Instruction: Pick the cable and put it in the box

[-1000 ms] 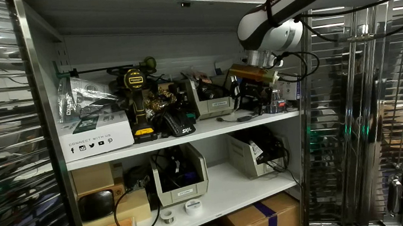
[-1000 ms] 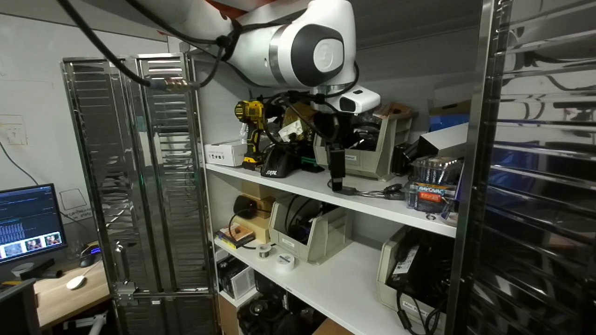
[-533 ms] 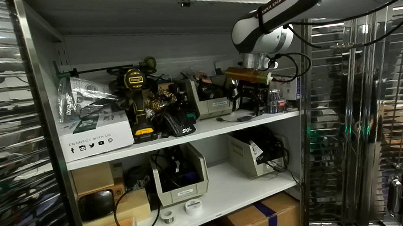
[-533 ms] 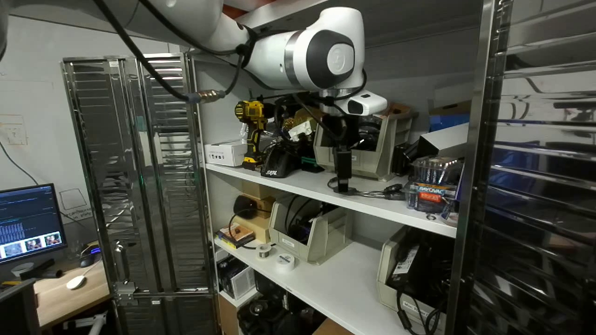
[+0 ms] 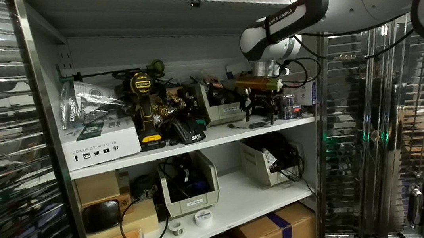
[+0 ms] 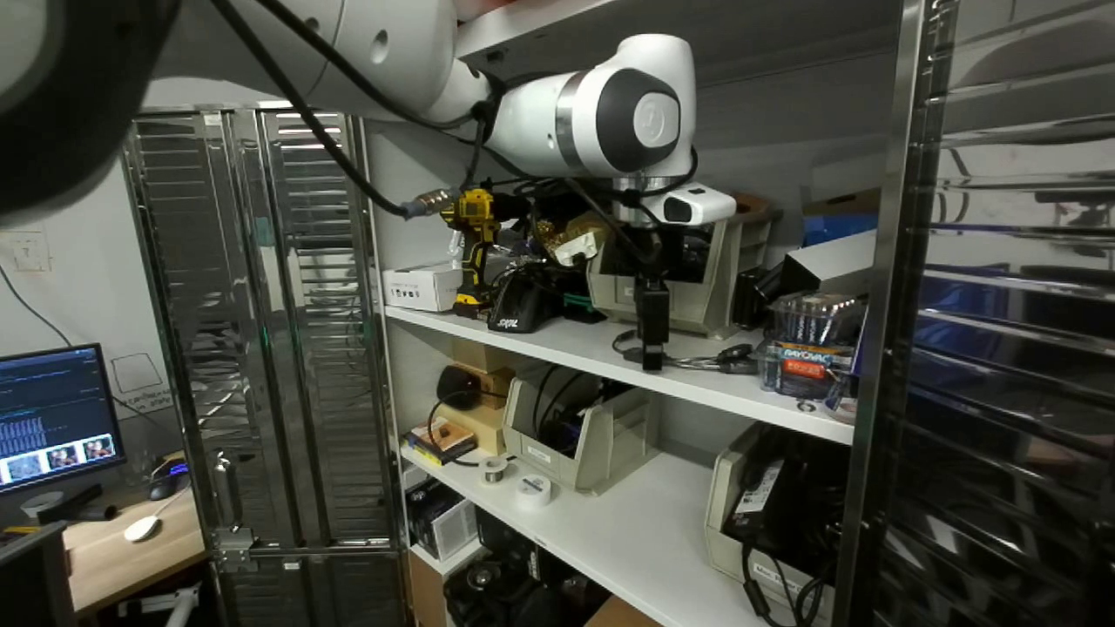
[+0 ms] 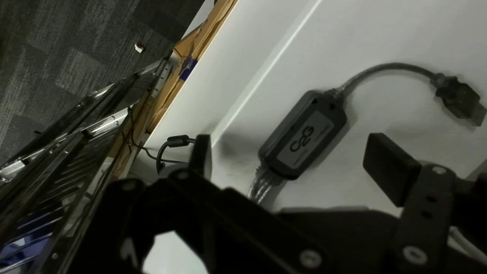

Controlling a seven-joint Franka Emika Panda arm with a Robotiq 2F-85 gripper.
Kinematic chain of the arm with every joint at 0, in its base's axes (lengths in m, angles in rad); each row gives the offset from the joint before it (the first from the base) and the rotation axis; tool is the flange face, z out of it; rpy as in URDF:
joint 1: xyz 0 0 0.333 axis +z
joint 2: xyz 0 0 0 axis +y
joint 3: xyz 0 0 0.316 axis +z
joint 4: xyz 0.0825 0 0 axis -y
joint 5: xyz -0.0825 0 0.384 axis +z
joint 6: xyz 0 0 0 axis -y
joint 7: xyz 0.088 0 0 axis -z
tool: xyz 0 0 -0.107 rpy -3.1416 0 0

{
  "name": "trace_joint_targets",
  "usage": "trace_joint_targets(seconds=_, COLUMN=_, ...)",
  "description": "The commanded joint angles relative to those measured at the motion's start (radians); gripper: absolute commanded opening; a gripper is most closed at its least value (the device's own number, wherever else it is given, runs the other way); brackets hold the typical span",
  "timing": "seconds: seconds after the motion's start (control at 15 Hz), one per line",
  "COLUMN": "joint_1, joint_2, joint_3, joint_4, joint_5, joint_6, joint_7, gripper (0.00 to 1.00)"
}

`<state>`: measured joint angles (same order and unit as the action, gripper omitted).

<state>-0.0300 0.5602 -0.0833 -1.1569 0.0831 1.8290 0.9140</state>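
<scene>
The cable (image 7: 304,133) lies on the upper shelf. It has a grey block with lettering, a short lead with a USB plug, and several clear-sheathed leads running under my gripper in the wrist view. It shows in both exterior views too (image 5: 257,124) (image 6: 710,361). My gripper (image 7: 296,161) is open and empty, pointing down, with its fingers on either side of the block and apart from it. In both exterior views the fingertips (image 5: 260,119) (image 6: 652,359) are low, near the shelf surface by the cable. No low white open-topped box shows clearly; it is hidden or out of view.
A grey-beige bin (image 5: 225,112) of parts stands behind the gripper. A battery pack (image 6: 803,357) and a black SKIL charger (image 5: 187,129) flank it. A drill (image 5: 144,102) and a printed white carton (image 5: 101,145) stand further along. Two bins (image 5: 194,205) (image 5: 253,166) sit below.
The arm has come lower, and the gripper has shifted slightly right in one view, down toward the shelf at the cable. The cable has not moved.
</scene>
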Motion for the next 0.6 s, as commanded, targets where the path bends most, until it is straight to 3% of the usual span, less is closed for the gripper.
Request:
trace_joint_targets(seconds=0.0, joint_1=0.013, joint_2=0.071, joint_3=-0.014, joint_4=0.131, joint_5=-0.014, joint_6=-0.051, joint_7=0.035, gripper=1.00)
trace_joint_targets(seconds=0.33, joint_1=0.018, joint_2=0.127, joint_3=-0.011, joint_4=0.215, joint_5=-0.019, joint_6=-0.126, joint_7=0.027, gripper=1.00)
trace_joint_targets(seconds=0.4, joint_1=0.019, joint_2=0.134, joint_3=-0.008, joint_4=0.223, joint_5=-0.026, joint_6=-0.136, joint_7=0.030, gripper=0.84)
trace_joint_targets(seconds=0.53, joint_1=0.024, joint_2=0.144, joint_3=-0.011, joint_4=0.244, joint_5=-0.050, joint_6=-0.167, joint_7=0.029, gripper=0.68)
